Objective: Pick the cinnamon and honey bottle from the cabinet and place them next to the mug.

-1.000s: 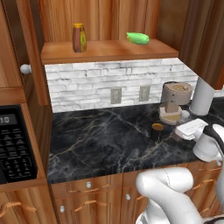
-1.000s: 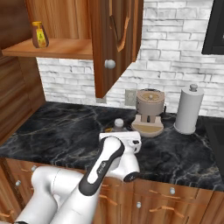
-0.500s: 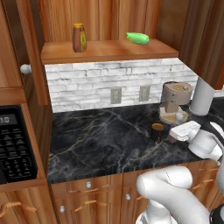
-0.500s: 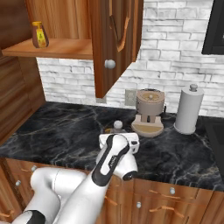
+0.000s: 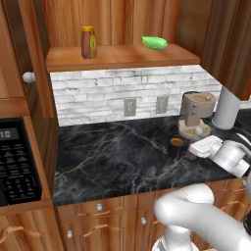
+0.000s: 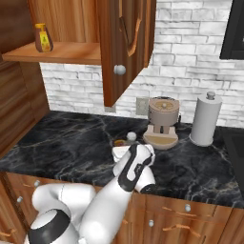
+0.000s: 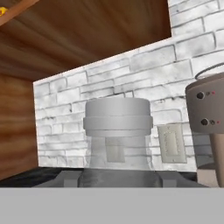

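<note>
Lowered since a second ago, my tool (image 5: 193, 148) clenches the upright cinnamon (image 7: 117, 131) just right of the mug (image 5: 175, 146) on the bench (image 5: 117, 152).

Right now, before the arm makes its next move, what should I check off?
1. Gripper shut on the cinnamon: ok.
2. Cinnamon close beside the mug: ok.
3. Cinnamon's base resting on the counter: cannot tell.
4. Honey bottle placed next to the mug: not ok, it stands upright on the cabinet shelf.
5. Cabinet door open for reaching the shelf: ok.
</note>
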